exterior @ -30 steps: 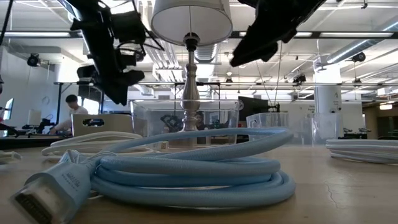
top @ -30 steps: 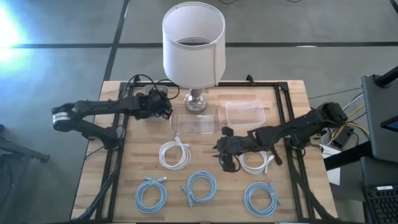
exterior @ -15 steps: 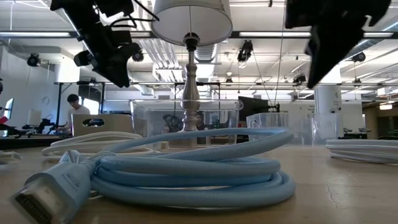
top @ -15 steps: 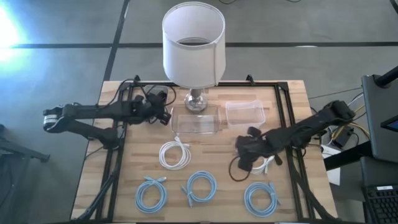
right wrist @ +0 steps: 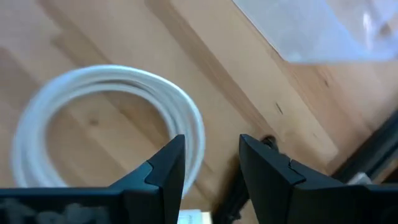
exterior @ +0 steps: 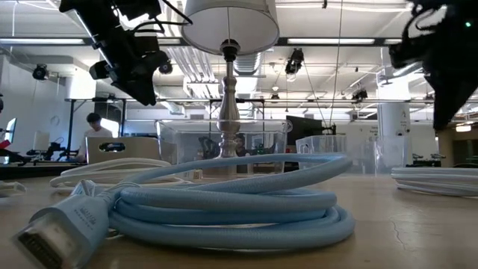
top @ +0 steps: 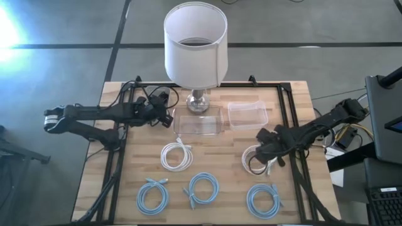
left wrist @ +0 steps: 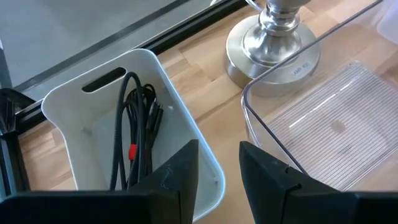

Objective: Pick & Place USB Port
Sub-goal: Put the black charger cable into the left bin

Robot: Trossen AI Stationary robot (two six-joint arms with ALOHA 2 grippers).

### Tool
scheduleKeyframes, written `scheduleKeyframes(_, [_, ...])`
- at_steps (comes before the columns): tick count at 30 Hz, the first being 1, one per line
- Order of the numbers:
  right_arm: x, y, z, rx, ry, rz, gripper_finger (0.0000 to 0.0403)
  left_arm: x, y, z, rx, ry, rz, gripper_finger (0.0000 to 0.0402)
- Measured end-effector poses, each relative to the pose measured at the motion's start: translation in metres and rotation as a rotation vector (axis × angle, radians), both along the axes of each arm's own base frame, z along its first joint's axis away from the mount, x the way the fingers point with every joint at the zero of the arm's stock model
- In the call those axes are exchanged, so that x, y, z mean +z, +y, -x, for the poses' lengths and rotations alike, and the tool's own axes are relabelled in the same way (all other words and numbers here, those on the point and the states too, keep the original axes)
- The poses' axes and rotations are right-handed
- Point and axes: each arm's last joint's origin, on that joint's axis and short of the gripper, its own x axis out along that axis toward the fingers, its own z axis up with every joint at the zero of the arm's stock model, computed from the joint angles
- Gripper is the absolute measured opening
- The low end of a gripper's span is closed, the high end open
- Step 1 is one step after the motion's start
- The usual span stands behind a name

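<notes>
Looking straight down, the lamp [top: 195, 50] is standing at the table's [top: 295, 94] far edge, its metal base just behind a clear tray [top: 196, 123]. A smaller clear container [top: 247, 114] is sitting beside that tray, on the lamp's right. The left gripper [top: 164, 110] is hanging left of the lamp base, next to the clear tray's end. The right gripper [top: 265, 145] is hovering over a white coiled cable [top: 256, 161] lying just in front of the smaller container. Another white coil [top: 176, 154] is lying in front of the clear tray, and three blue coils [top: 204, 188] are lining the near edge, well clear of the lamp.

From table height, one blue cable [exterior: 224, 202] is filling the foreground with the lamp stem [exterior: 228, 104] rising behind it. The left arm [exterior: 123, 45] is reaching in left of the stem, the right arm [exterior: 441, 52] far to its right. A person [exterior: 88, 134] is sitting in the room beyond.

At the left wrist, the gripper [left wrist: 219, 171] is standing parted and empty, over a white bin [left wrist: 124, 137] holding black cables [left wrist: 134, 124]; the lamp base [left wrist: 273, 46] and clear tray [left wrist: 329, 118] are lying just beyond.

At the right wrist, the gripper [right wrist: 211, 163] is parted with nothing between its fingers, the white cable [right wrist: 112, 124] directly below; what is probably the container's corner [right wrist: 323, 31] is showing past it.
</notes>
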Motion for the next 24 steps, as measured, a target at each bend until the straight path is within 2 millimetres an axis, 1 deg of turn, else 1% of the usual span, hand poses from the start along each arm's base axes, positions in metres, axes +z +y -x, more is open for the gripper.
scheduleKeyframes(6, [-0.023,-0.014,0.025,-0.127,0.038,-0.028,0.0146,0.000,0.000,0.000,0.000,0.000,0.000,0.0119])
scheduleKeyframes(9, [-0.025,-0.018,0.023,-0.135,0.023,-0.045,0.0146,0.000,0.000,0.000,0.000,0.000,0.000,0.0119])
scheduleKeyframes(14, [-0.030,-0.029,0.019,-0.167,0.077,-0.027,0.0146,0.000,0.000,0.000,0.000,-0.003,-0.001,0.0119])
scheduleKeyframes(17, [-0.037,-0.037,0.019,-0.164,0.137,-0.030,0.0146,0.000,0.000,0.000,0.000,-0.004,-0.001,0.0119])
scheduleKeyframes(21, [-0.049,-0.046,0.023,-0.176,0.225,-0.087,0.0146,0.000,0.000,0.000,-0.001,-0.004,-0.001,0.0119])
scheduleKeyframes(24, [-0.056,-0.050,0.022,-0.190,0.234,-0.094,0.0146,0.000,0.000,0.000,-0.001,-0.004,-0.001,0.0119])
